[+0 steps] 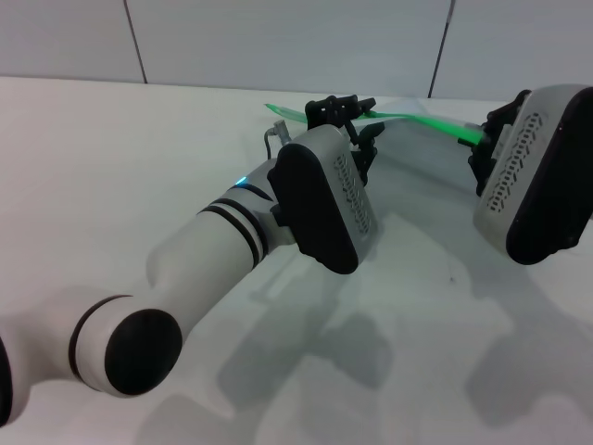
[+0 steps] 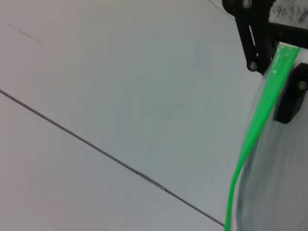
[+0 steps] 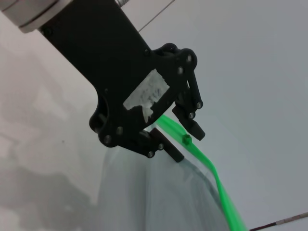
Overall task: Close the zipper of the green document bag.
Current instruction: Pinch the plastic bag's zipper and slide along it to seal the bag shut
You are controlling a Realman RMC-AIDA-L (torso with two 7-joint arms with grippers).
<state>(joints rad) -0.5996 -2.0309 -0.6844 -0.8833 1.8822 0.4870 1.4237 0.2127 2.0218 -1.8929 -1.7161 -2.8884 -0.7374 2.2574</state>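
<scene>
White tabletop (image 1: pixel 111 158) fills most of the head view, with pale wall panels (image 1: pixel 278 42) along the top of the frame and soft arm shadows pooled at lower right. Both arms reach to the upper middle and upper right, where the green document bag (image 1: pixel 422 148) is held off the surface — a translucent blue-grey pouch hanging below its bright edge.

Across the top of that pouch runs the zipper (image 1: pixel 435 122), a bright green strip stretching from upper centre toward the right edge of the frame. The left gripper (image 1: pixel 357 125) sits at the strip's left end, upper centre of the head view, partly hidden behind its own dark-faced wrist housing. In the right wrist view the right claw (image 3: pixel 185 139) appears at centre, its black fingers (image 3: pixel 195 130) part open around the green strip, with a small green slider tab (image 3: pixel 186 140) right at the fingertips and the bag (image 3: pixel 159 192) draping below toward the lower middle.

The right gripper (image 1: pixel 482 139) is at the strip's other end, upper right of the head view, mostly covered by its wrist housing. In the left wrist view the left gripper shows at upper right, its black fingers (image 2: pixel 291 96) clamped either side of the green strip (image 2: pixel 260 120), which curves down to the bottom edge with the clear pouch (image 2: pixel 279 183) beside it.
</scene>
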